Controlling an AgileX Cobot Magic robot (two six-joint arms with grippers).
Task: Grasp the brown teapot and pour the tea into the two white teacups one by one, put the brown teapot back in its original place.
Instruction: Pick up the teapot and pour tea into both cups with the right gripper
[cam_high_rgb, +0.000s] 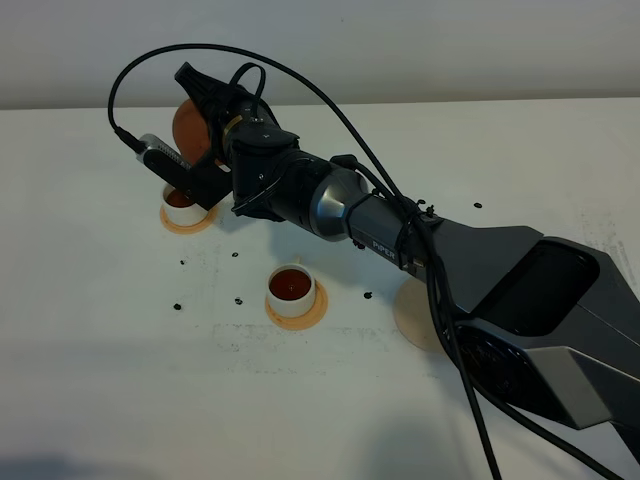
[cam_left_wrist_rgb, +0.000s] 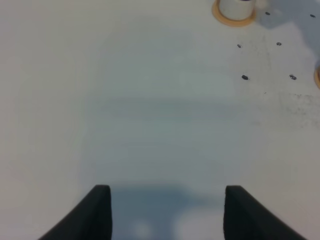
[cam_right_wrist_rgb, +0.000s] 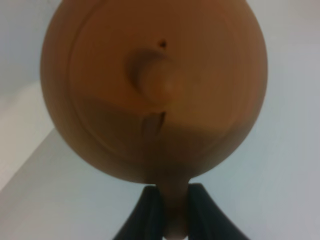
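- the teapot (cam_high_rgb: 186, 124) is up in the air at the far left of the table (cam_high_rgb: 120, 380), just above the far cup (cam_high_rgb: 181, 198); from the right wrist its round lid and knob (cam_right_wrist_rgb: 157, 82) fill the view.
- the right gripper (cam_right_wrist_rgb: 172, 217) has its jaws pressed tight on the teapot's thin handle, one black finger (cam_right_wrist_rgb: 146, 214) on each side.
- the right arm (cam_high_rgb: 350, 215) stretches long and low from the near right across the middle, wrist rolled, a black cable (cam_high_rgb: 300, 80) looping over it.
- the far cup sits on an orange coaster (cam_high_rgb: 190, 222) with dark tea in it.
- the near cup (cam_high_rgb: 291, 290) holds tea (cam_high_rgb: 290, 286) on its own orange coaster.
- a pale coaster (cam_high_rgb: 412, 318) lies bare, half hidden under the arm.
- the left gripper (cam_left_wrist_rgb: 167, 215) hangs over bare table, jaws wide apart, holding nothing.
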